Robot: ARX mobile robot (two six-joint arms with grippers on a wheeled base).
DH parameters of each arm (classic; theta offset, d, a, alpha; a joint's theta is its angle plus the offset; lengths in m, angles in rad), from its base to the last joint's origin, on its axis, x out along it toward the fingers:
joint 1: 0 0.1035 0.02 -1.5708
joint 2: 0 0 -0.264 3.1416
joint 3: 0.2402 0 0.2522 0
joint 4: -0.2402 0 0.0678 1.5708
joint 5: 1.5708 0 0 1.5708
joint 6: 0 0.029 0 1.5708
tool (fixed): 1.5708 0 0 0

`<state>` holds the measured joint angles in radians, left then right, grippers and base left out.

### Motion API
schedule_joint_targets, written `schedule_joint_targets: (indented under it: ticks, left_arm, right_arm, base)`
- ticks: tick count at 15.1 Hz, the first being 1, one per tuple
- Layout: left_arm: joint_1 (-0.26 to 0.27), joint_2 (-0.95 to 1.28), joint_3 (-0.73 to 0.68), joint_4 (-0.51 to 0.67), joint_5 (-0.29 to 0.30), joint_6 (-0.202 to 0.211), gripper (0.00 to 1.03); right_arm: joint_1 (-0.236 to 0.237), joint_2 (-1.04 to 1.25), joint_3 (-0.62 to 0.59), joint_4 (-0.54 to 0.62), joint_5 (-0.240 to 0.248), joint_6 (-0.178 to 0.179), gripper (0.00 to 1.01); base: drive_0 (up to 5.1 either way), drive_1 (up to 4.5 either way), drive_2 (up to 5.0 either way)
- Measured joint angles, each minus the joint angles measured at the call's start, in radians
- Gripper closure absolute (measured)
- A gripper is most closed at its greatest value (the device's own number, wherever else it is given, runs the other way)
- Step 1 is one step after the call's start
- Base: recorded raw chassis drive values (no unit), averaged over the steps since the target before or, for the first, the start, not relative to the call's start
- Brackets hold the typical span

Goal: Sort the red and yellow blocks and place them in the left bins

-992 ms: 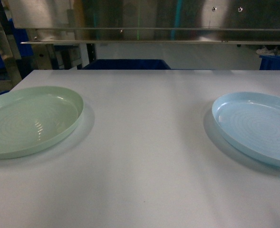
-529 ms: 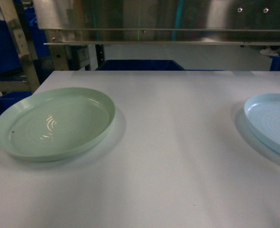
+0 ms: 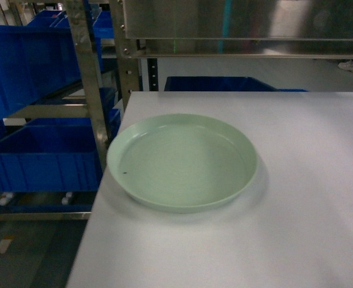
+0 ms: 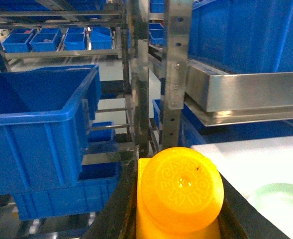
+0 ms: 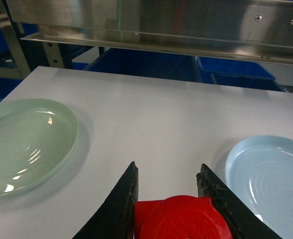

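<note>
Glossy orange-yellow plastic on the yellow block (image 4: 183,191), with a smooth round stud bearing raised lettering, clamped between matt black fingers of the left gripper (image 4: 178,199). Equally glossy red plastic on the red block (image 5: 178,219), held in the right gripper (image 5: 168,209), fingers (image 5: 124,209) dull black and slightly rough-edged. Smooth, satin white table (image 3: 308,240), faintly reflective. Glazed-looking pale green plate (image 3: 182,162) and pale blue plate (image 5: 270,179), both shiny with fine concentric ridges. Bright-blue moulded plastic bins (image 4: 37,129), semi-gloss, ribbed sides. Brushed, dully gleaming metal on the rack (image 4: 173,64) uprights and shelf edge.
</note>
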<state>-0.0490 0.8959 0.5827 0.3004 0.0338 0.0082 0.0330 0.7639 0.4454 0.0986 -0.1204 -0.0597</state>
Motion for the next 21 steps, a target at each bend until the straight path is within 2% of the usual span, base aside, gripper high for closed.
schedule_joint_targets:
  ticks: [21]
  left_arm:
    - [0.002,-0.001,-0.001,0.000,0.000,0.000,0.77]
  right_arm:
    - [0.001,0.000,0.000,0.000,0.000,0.000,0.72]
  base:
    - [-5.0,2.43,2.4]
